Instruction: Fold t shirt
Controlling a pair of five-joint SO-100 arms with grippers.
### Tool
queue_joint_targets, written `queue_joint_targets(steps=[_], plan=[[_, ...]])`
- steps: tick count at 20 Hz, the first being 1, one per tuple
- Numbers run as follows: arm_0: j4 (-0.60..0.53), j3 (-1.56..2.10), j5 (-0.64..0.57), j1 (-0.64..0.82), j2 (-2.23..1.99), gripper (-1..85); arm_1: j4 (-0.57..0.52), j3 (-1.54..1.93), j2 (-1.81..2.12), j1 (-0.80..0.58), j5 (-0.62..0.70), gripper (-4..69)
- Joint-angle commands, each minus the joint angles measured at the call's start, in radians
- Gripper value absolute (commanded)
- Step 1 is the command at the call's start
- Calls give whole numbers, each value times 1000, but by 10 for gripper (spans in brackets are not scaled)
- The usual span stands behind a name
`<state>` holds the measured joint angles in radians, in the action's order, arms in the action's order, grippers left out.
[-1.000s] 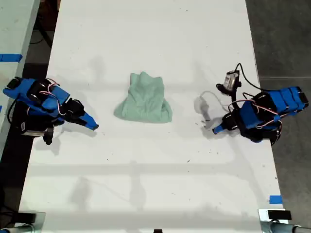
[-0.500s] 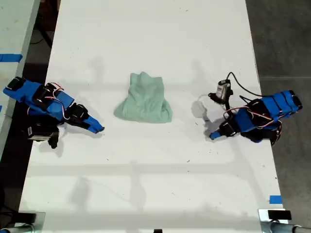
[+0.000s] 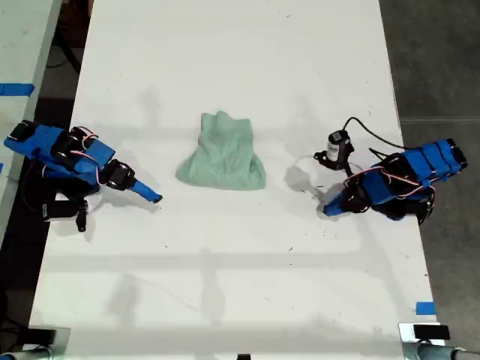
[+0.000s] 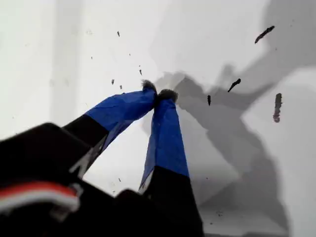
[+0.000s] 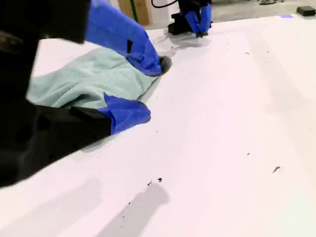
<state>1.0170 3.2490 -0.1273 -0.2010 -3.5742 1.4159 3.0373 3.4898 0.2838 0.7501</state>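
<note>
Closest to me, my second gripper point(image 5: 153, 89) hangs low over the white table point(image 3: 225, 285) with its jaws parted by a moderate gap and nothing between them. In the exterior view it sits at that view's left point(image 3: 152, 196), its blue tip pointing toward the middle of the table. Against the frame half a second back, it has barely shifted; over the full second, the arm has stretched out a little further along the table.

Just beyond it lies the t shirt point(image 5: 84, 79), a crumpled pale mint heap. The exterior view puts it near the table's centre point(image 3: 223, 154), between the two arms and touching neither. Its outline and folds match the earlier frames, so it has not moved.

Farther across, at the exterior view's right, my first gripper point(image 3: 328, 211) is down near the tabletop. Its own wrist view shows the two taped fingers pressed tip to tip point(image 4: 158, 94), gripping nothing, over bare white surface dotted with dark specks. That arm's wrist camera point(image 3: 339, 144) has drifted slightly toward the shirt since half a second ago.

Farthest off, a strip of blue tape point(image 3: 424, 307) marks the table edge.
</note>
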Motion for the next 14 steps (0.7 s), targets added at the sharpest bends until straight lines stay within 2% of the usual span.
queue_joint_targets(steps=[1,6,14], plan=[[3,40,-5,74,-3,115,-34,51,8,-2,91,28],[3,40,-5,126,-3,115,-34,51,8,-2,91,27],[3,40,-5,126,-3,115,-34,51,8,-2,89,27]])
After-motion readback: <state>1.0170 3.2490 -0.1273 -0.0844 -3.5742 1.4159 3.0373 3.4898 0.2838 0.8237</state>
